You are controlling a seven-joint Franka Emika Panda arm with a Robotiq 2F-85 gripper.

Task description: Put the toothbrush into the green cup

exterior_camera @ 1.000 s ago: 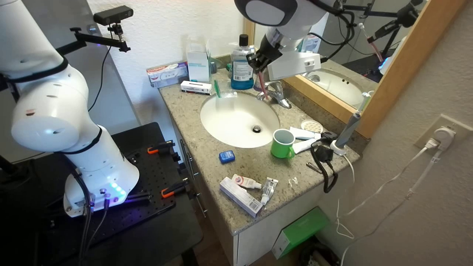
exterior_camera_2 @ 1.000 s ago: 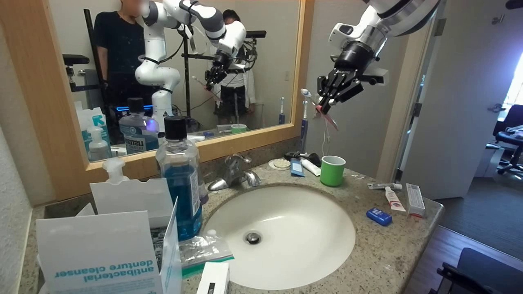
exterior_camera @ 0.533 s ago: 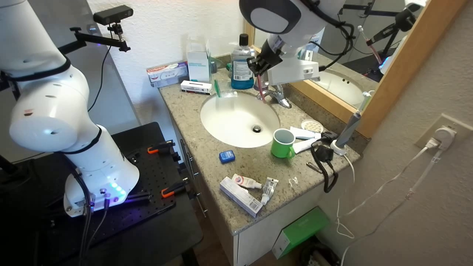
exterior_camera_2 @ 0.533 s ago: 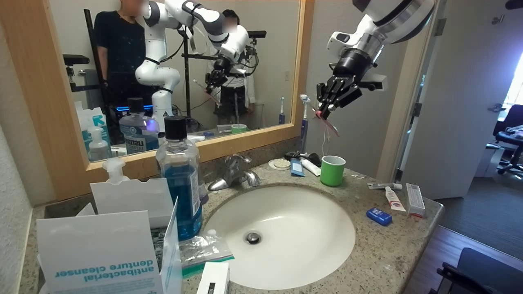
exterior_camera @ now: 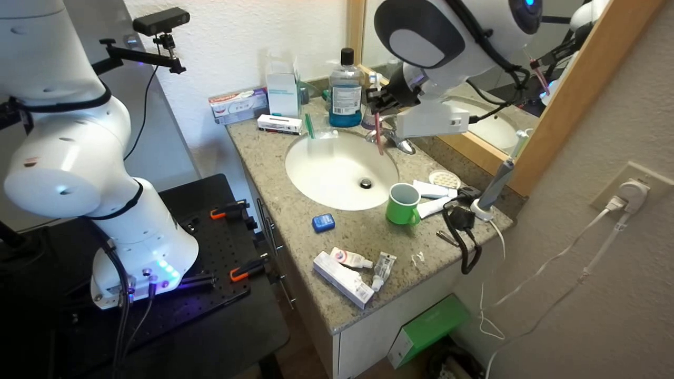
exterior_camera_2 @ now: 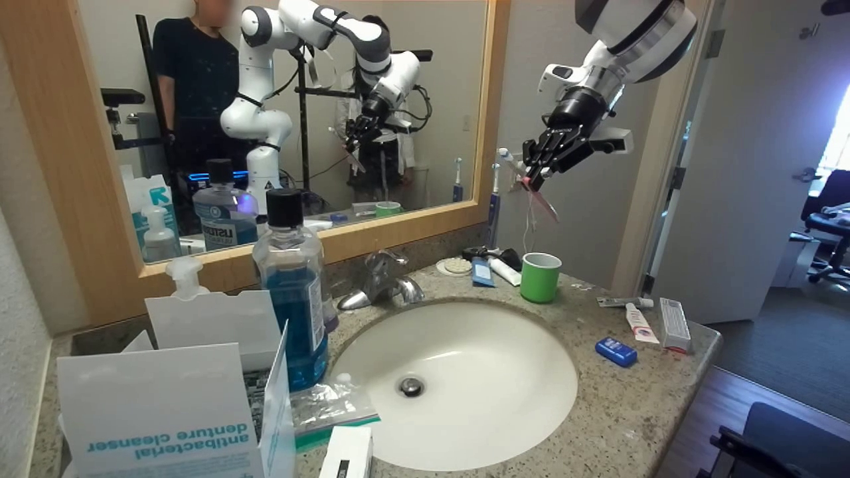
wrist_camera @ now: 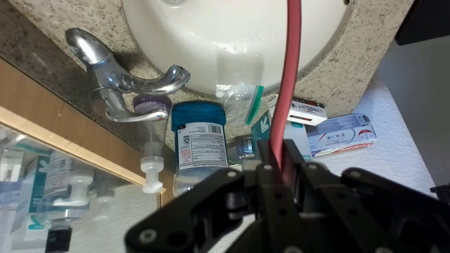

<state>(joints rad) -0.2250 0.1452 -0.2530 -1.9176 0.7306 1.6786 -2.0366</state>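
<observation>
Far over on my left, the white arm (exterior_camera: 73,163) stands on a foot glowing with little lights. Next along, at a far corner of the table (exterior_camera: 287,206), there's a Colgate carton (exterior_camera: 239,107), with a small white carton (exterior_camera: 279,125) and a taller white box (exterior_camera: 283,95) just beside it. A little blue container (exterior_camera: 323,223) lies near the sink (exterior_camera: 326,171), and a mouthwash bottle (exterior_camera: 345,100), blue liquid inside, stands upright beyond the far rim. Then comes the tool (exterior_camera: 375,108), up in the air, its fingers pinched around the toothbrush (exterior_camera: 378,136): the reddish handle slants downward, well clear of the table, while the pale head pokes out above the grip. To the right, lower down and apart from the toothbrush, the green cup (exterior_camera: 401,209) stands upright on the table just beside the sink, its handle turned away from it. Near the cup I see a pale blue tube (exterior_camera: 433,189) and a white tube (exterior_camera: 436,207), and further right an electric toothbrush (exterior_camera: 496,183) stands upright.
</observation>
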